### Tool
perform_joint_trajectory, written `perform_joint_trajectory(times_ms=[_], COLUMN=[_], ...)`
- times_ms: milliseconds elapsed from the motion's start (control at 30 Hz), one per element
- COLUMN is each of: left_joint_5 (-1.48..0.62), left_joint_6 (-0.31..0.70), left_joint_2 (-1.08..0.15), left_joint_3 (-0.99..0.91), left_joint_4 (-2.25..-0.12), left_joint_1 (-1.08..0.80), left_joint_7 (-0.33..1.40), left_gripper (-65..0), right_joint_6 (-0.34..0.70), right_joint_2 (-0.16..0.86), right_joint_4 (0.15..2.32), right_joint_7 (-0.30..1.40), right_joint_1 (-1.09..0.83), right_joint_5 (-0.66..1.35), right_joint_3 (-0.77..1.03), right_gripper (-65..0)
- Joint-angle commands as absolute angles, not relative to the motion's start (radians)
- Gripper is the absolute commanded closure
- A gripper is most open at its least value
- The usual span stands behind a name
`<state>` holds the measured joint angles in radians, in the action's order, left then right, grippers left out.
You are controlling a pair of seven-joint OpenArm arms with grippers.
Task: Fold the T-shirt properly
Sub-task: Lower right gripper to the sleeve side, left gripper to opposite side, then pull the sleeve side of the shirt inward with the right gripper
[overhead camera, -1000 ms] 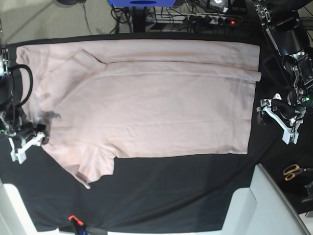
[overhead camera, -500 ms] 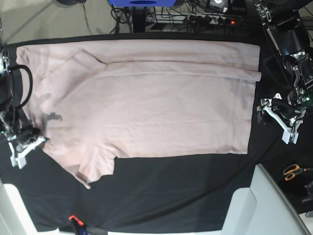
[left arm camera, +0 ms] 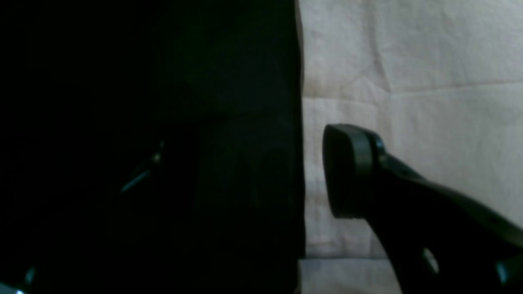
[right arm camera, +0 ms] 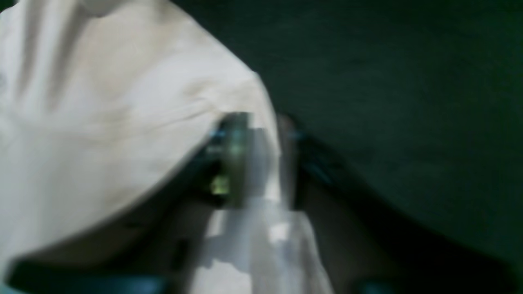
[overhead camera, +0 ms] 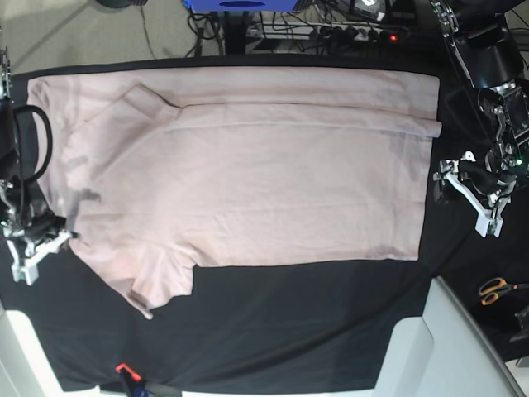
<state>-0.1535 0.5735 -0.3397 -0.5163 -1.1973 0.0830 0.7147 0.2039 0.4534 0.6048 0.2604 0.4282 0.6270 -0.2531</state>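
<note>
The pale pink T-shirt (overhead camera: 248,165) lies spread flat on the black table cover (overhead camera: 289,322), collar end toward the left, one sleeve (overhead camera: 161,285) pointing to the front. My right gripper (overhead camera: 37,244) sits at the shirt's left edge. In the right wrist view the picture is blurred; the shirt's edge (right arm camera: 261,102) runs in between the two fingers (right arm camera: 233,155), and I cannot make out a grip. My left gripper (overhead camera: 467,198) hovers open just off the hem at the right. One dark finger (left arm camera: 349,171) hangs over the cloth (left arm camera: 408,61).
Orange-handled scissors (overhead camera: 496,289) lie at the far right. A white bin-like edge (overhead camera: 446,347) rises at the front right. A small orange-tipped tool (overhead camera: 126,374) lies at the front left edge. Cables and a power strip (overhead camera: 347,33) run behind the table.
My right gripper has drawn in to the left against the shirt's edge, its fingers standing closer together than a second ago. The left gripper has shifted slightly. The shirt lies as before.
</note>
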Motion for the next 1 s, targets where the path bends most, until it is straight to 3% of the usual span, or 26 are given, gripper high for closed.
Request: perform_joint_trajectory(times_ms=[0,67,367,667,833,933,967], left_joint_5=[-0.160,-0.160,-0.160,-0.160,-0.160,-0.160,-0.160], left_joint_6=[0.573,0.573,0.573,0.573,0.573,0.573,0.573], left_joint_2=[-0.361,-0.363,-0.363,-0.363,-0.363,-0.363,-0.364], left_joint_3=[-0.522,-0.524,-0.524,-0.524,-0.524,-0.524,-0.524], left_joint_4=[-1.213,-1.213,-1.214,-1.213,-1.213,-1.213,-1.213], left_joint_1=[0.099,0.093,0.079,0.081,0.082,0.082,0.082], left_joint_7=[0.696,0.696,0.696,0.696,0.696,0.696,0.696], left_gripper=[-44.9,-44.8,-44.8,-44.8,-44.8,-44.8,-44.8], right_joint_6=[0.196,0.189,0.191,0.236,0.234,0.234,0.234], right_joint_2=[0.478,0.478,0.473,0.426,0.421,0.421,0.421], right_joint_4=[0.605,0.565,0.518,0.507,0.506,0.506,0.506], right_joint_7=[0.242,0.237,0.234,0.237,0.239,0.240,0.240], right_joint_1=[0.455,0.455,0.469,0.470,0.470,0.470,0.470], right_joint_5=[0.634,0.634,0.633,0.633,0.633,0.633,0.633], right_joint_3=[-0.246,-0.246,-0.251,-0.255,-0.255,-0.255,-0.255], right_gripper=[-29.0,-38.9,-25.7,-26.3,-34.8,-33.8,-30.5])
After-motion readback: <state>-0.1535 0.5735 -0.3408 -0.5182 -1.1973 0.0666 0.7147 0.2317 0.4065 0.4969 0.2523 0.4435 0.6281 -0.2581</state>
